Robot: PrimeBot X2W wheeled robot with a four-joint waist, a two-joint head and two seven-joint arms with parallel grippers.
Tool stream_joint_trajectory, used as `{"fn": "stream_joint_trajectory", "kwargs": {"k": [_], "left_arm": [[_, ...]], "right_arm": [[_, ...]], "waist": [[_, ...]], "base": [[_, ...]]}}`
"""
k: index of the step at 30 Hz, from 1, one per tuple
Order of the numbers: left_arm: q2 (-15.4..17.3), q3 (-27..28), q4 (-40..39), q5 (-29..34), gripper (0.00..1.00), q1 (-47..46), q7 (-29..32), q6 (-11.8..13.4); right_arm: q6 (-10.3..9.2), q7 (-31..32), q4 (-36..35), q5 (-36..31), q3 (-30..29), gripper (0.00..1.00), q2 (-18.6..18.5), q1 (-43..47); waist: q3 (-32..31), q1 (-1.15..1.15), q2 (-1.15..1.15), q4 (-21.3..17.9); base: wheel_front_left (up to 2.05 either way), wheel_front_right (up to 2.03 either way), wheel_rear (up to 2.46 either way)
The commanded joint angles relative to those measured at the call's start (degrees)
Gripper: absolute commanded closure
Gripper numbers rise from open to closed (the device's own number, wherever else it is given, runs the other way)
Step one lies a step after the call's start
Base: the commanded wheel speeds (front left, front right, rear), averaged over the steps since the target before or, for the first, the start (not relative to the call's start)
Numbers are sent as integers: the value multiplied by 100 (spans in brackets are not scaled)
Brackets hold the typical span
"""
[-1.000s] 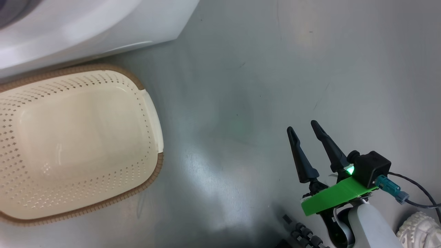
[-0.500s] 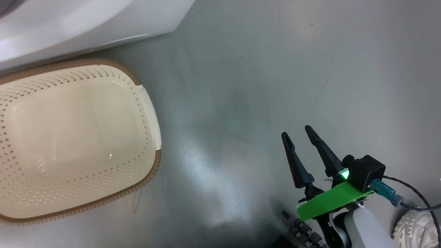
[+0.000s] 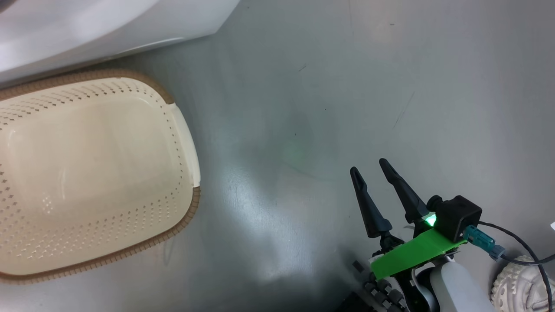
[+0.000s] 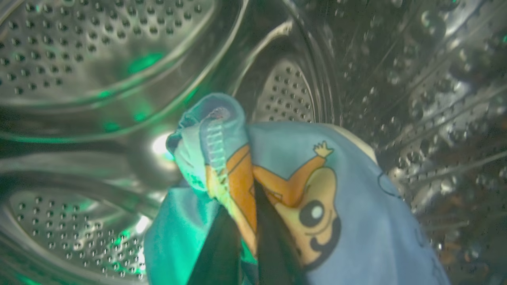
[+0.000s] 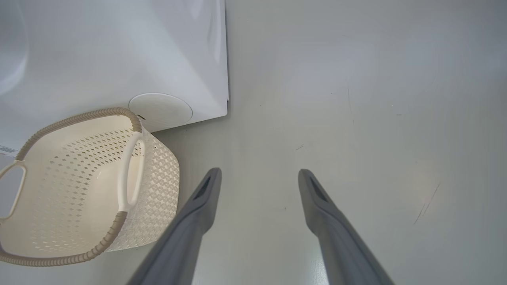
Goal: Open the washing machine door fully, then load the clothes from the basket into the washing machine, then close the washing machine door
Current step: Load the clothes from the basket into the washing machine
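In the left wrist view my left gripper [image 4: 240, 198] is inside the steel perforated drum [image 4: 79, 47] of the washing machine, shut on the clothes [image 4: 340, 206], a blue garment with a cartoon figure in orange clothes. The white washing machine [image 3: 86, 26] fills the head view's top left. The cream basket [image 3: 196, 200] sits on the floor just in front of it and holds nothing; its side handle shows in the right wrist view [image 5: 158, 186]. My right gripper [image 3: 367, 165] hangs open over bare floor, well to the basket's right [image 5: 260, 171]. The washing machine door is out of view.
Smooth grey floor [image 3: 303, 86] stretches right of the basket and machine. A pale textured shoe [image 3: 516, 281] lies at the lower right beside my right arm's cable. A round white cover [image 5: 160, 111] sits low on the machine's front corner.
The head camera has shifted a little, sliding basket and machine left and up in the picture. My right gripper stays open and sits slightly lower and further left in view.
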Motion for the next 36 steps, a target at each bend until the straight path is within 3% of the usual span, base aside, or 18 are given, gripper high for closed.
{"fn": "stream_joint_trajectory", "kwargs": {"k": [1,9,10,11,22,28,36], "left_arm": [[252,130,-97,57,100,148,-26,-11],[24,103,906,-58,100,276,-26,-206],[13,46,1055,-29,58,236,-26,-218],[-11,14,1239,-31,0,198,-12,-224],[-264,-226,2250,-62,0,-186,0,-265],[-428,-105,2331,-253,0,-24,-22,-267],[-630,131,1844,-399,0,503,-26,-243]], "right_arm": [[52,-69,-80,63,124,0,-15,160],[52,-69,-20,72,120,0,-15,138],[52,-69,-12,75,116,0,-15,137],[52,-69,-3,78,114,0,-15,137],[52,-69,-5,-92,-14,0,-15,120],[52,-69,18,-149,-91,0,-15,84],[52,-69,84,-224,-291,0,-15,29]], "waist": [[0,0,0,5],[-71,0,0,39],[-83,0,0,46],[-97,0,0,50],[-212,0,0,131],[-291,0,0,246],[-463,0,0,473]], "base": [[0,0,0],[0,0,0],[0,0,0],[0,0,0],[0,0,0],[0,0,0],[0,0,0]]}}
